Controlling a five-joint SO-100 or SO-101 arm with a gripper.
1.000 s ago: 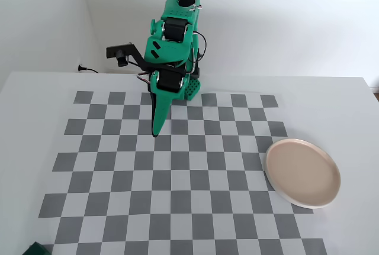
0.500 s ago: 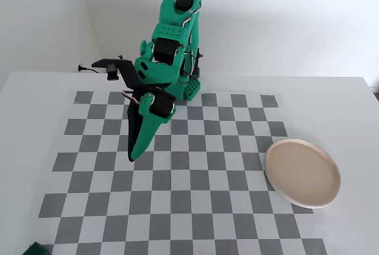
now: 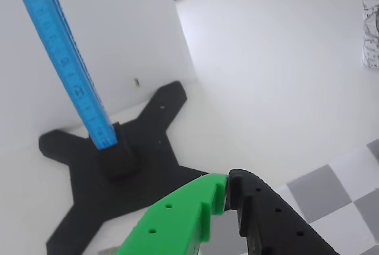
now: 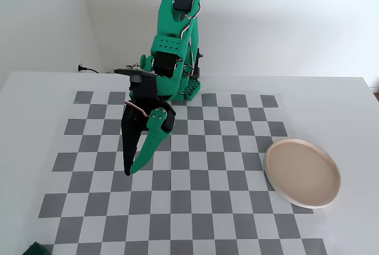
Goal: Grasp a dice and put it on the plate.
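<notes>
The pincer (image 4: 129, 171) points nearly level out over the checkered mat (image 4: 195, 207), its tips above the mat's left part in the fixed view. Its green finger (image 4: 145, 148) and black finger (image 4: 127, 142) converge to nearly touching tips. In the wrist view the pincer (image 3: 226, 193) shows the green finger (image 3: 177, 213) and the black finger (image 3: 266, 216) set close together with only a thin slit between them; the pincer is clenched and holds nothing.

In the fixed view, the green arm (image 4: 172, 42) rises at 12 o'clock from the pincer, toward the back edge of the white table (image 4: 349, 107).

The dice (image 4: 37, 248) sits at 7 o'clock from the pincer, well apart from it, at the bottom left corner of the picture, just off the mat's corner and partly cut by the frame edge.

The plate (image 4: 302, 173) lies at 3 o'clock from the pincer, well apart, on the mat's right edge. It is bare.

The wrist view also shows a black cross-shaped stand (image 3: 118, 166) holding a tilted blue ruler (image 3: 65, 60) on the white table (image 3: 278, 77).
</notes>
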